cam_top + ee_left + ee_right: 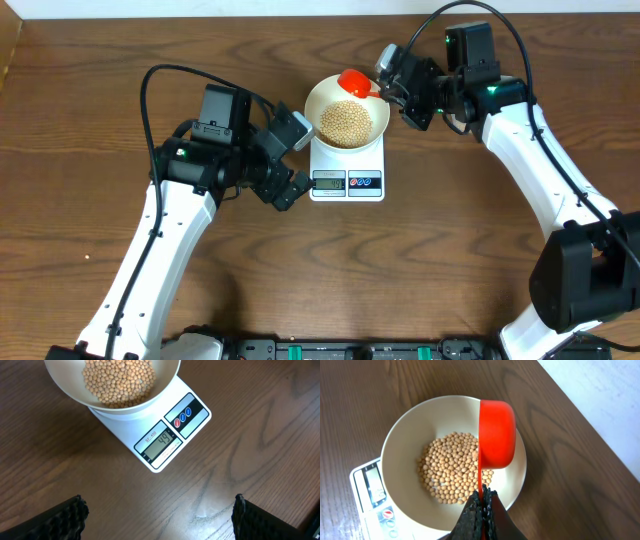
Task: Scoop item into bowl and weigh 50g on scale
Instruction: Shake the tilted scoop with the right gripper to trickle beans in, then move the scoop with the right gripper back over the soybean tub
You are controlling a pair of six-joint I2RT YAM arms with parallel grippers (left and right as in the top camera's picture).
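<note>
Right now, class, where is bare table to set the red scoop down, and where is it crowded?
Free: wood from the scale to the near edge, between the left arm and right arm. Crowded: around the bowl, between left gripper and right gripper.

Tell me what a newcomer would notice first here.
The bright red scoop, pinched by the right end effector, hangs over the white bowl toward the far side of the table. The bowl holds a heap of tan beans and sits on the scale, whose display reads 49.
</note>
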